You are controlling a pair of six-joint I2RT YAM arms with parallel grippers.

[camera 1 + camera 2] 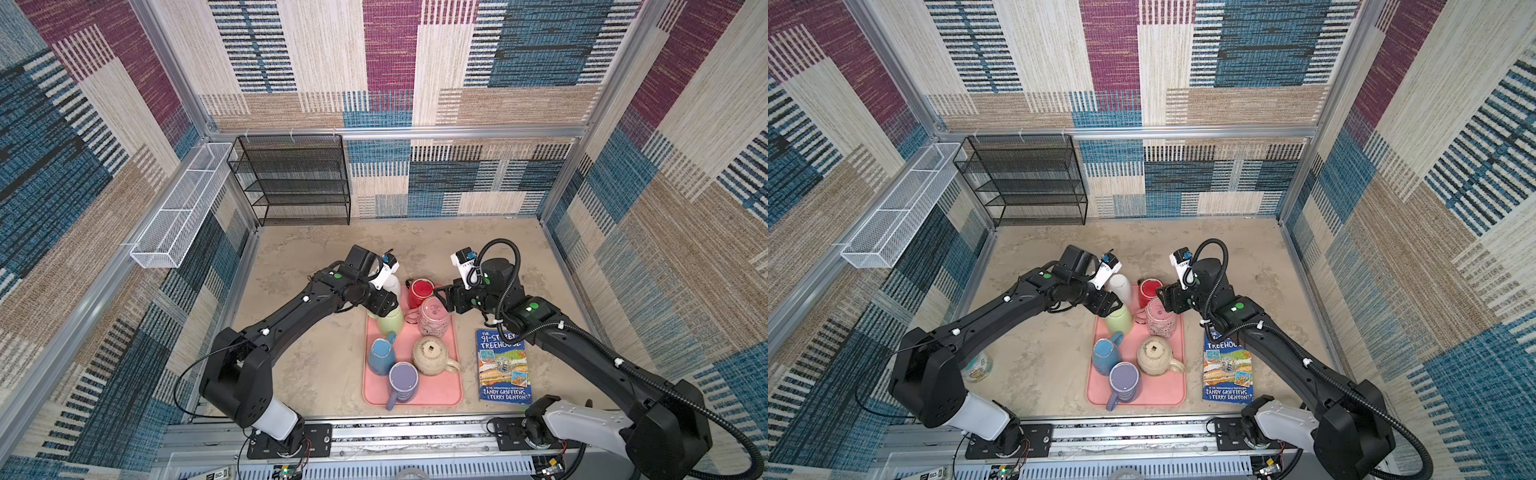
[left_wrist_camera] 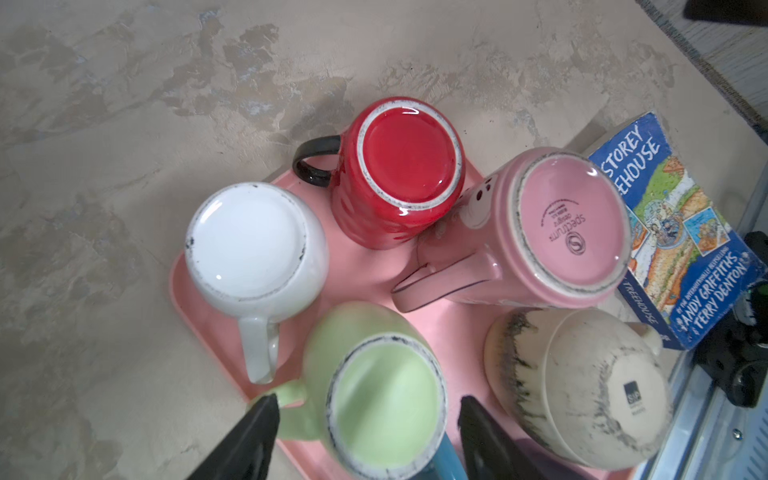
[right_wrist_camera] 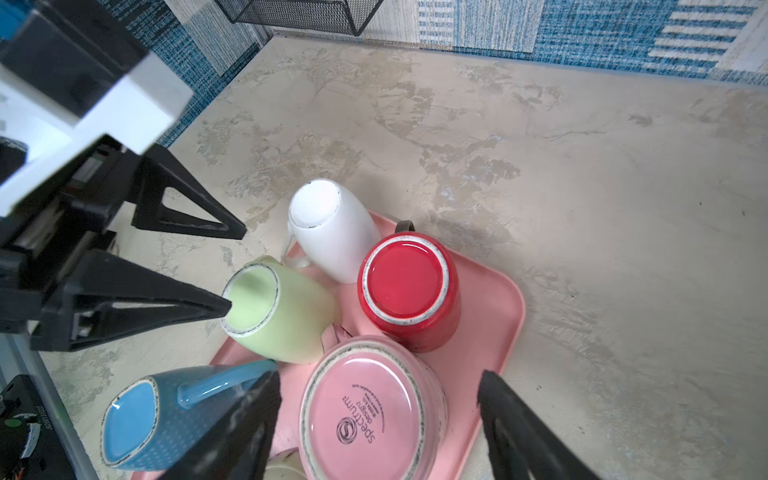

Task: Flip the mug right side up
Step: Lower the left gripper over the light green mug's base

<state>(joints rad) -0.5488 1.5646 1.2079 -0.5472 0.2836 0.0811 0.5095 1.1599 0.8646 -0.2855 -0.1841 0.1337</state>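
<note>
Left claw [image 2: 369, 398] stood open above green mug [image 2: 386, 419]; right claw [image 3: 379, 374] open above pink mug [image 3: 365, 424].
Its upturned base read "spectrum designz"; book [image 1: 503, 365], "91-Storey Treehouse", lay beside tray [image 1: 440, 390].

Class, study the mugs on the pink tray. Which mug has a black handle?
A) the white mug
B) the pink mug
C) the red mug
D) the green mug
C: in the left wrist view the red mug carries a black handle, while the handles of the white mug, green mug and pink mug match their own bodies.
</note>
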